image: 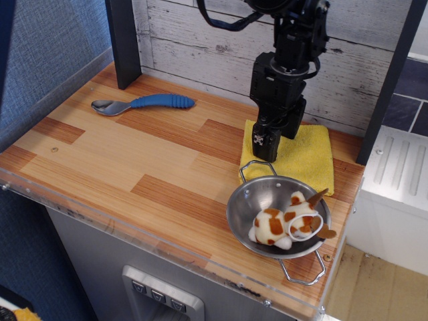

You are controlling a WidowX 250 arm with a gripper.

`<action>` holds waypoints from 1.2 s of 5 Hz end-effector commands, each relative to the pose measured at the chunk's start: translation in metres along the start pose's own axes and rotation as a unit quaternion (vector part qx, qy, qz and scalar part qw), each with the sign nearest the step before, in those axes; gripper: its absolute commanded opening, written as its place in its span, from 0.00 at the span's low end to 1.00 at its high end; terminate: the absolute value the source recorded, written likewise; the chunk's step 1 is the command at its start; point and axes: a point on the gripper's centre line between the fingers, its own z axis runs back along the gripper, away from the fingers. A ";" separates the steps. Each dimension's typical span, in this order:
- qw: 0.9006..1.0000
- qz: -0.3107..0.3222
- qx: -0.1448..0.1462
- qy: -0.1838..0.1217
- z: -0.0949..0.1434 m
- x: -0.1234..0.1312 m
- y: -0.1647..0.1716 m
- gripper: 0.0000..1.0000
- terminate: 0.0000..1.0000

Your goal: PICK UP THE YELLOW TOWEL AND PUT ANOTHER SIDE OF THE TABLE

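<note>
The yellow towel [304, 157] lies flat at the back right of the wooden table [134, 160], just behind the steel bowl. My black gripper [266, 152] points down over the towel's left part, with its tips at or just above the cloth. I see the fingers side-on as one dark block, so the gap between them is hidden. The arm covers part of the towel's back edge.
A steel bowl [244, 200] holding a white and brown plush toy [284, 224] stands at the front right, touching the towel's front edge. A blue-handled spoon [144, 102] lies at the back left. Black posts [124, 40] stand at the back corners, before a plank wall.
</note>
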 end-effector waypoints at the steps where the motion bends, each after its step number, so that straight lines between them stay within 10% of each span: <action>1: 0.999 0.033 -0.019 0.004 0.009 0.016 0.011 1.00 0.00; 6: 0.987 0.150 -0.031 -0.043 0.017 0.103 0.033 1.00 0.00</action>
